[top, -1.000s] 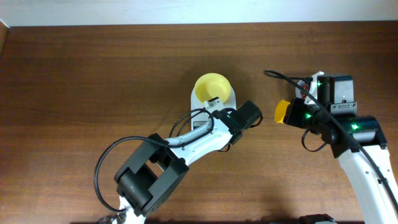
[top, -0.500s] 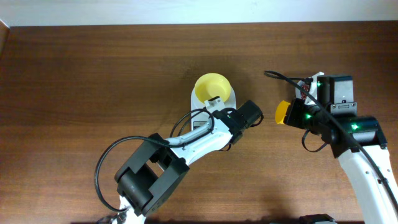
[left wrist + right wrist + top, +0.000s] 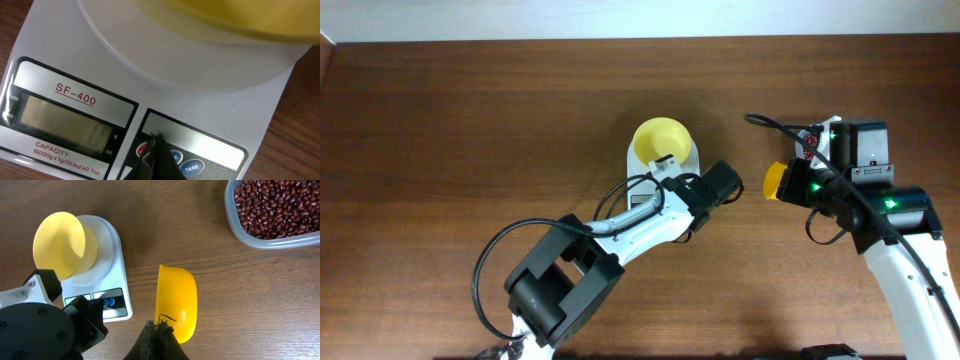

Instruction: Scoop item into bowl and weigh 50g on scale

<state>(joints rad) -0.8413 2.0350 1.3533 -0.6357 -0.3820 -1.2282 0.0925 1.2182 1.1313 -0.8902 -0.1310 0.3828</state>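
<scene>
The pale-yellow bowl [image 3: 660,140] stands on the white scale [image 3: 692,158], and no beans show in it. It also shows in the right wrist view [image 3: 62,242] and, blurred, in the left wrist view [image 3: 225,15]. My left gripper [image 3: 688,185] is shut. Its tip [image 3: 157,150] is at the scale's [image 3: 210,100] red and blue buttons. My right gripper [image 3: 160,330] is shut on a bright-yellow scoop [image 3: 176,302], held right of the scale [image 3: 117,255]; no beans show in it. The beans [image 3: 280,205] lie in a clear container.
The clear container [image 3: 240,232] sits on the brown wooden table, far right of the scale in the right wrist view. In the overhead view the right arm [image 3: 860,190] partly hides it. The left arm [image 3: 620,225] reaches in from the table's front.
</scene>
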